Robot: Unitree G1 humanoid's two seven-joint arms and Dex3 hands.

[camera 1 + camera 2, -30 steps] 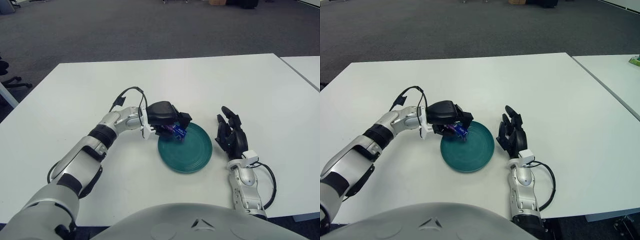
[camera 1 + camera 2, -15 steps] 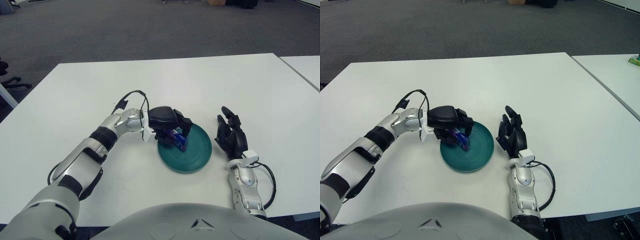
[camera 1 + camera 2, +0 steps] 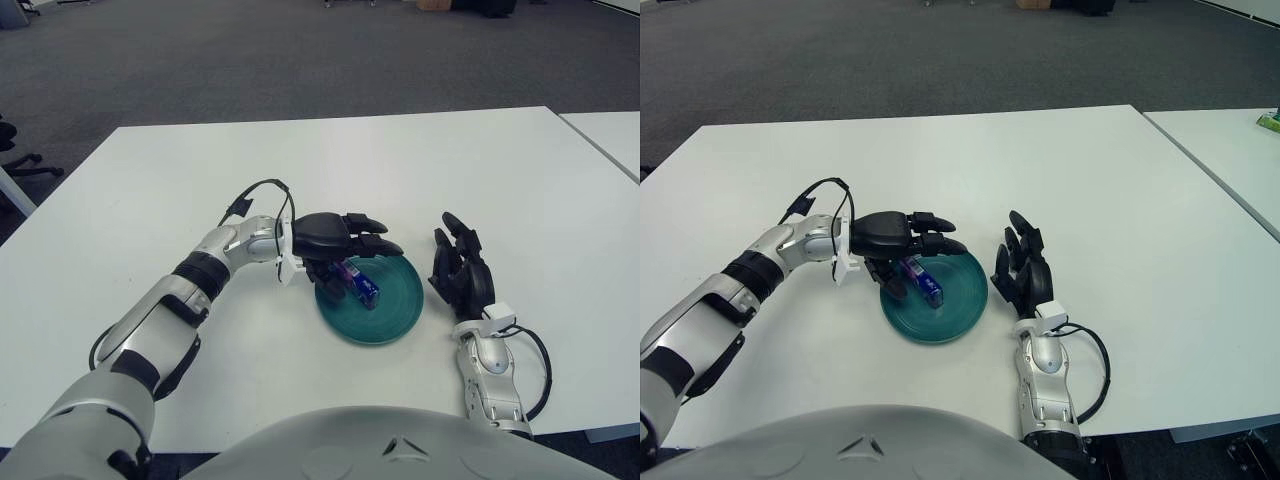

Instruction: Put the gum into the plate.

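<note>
A small blue and purple gum pack (image 3: 359, 285) lies in the dark green plate (image 3: 395, 305), in its left part. My left hand (image 3: 345, 240) hovers over the plate's left rim with its fingers spread flat above the gum, holding nothing. The thumb (image 3: 330, 284) hangs down just left of the gum. The same shows in the right eye view, with the gum pack (image 3: 924, 281) on the plate (image 3: 955, 300) under the left hand (image 3: 910, 234). My right hand (image 3: 458, 270) rests on the table just right of the plate, fingers relaxed and empty.
The plate stands near the front middle of a white table (image 3: 400, 160). A second white table (image 3: 610, 135) adjoins at the far right. Grey carpet lies beyond the table's back edge.
My left hand has opened: its fingers went from curled on the gum to spread out. The gum dropped from the grasp and now lies in the plate. The right hand has not moved.
</note>
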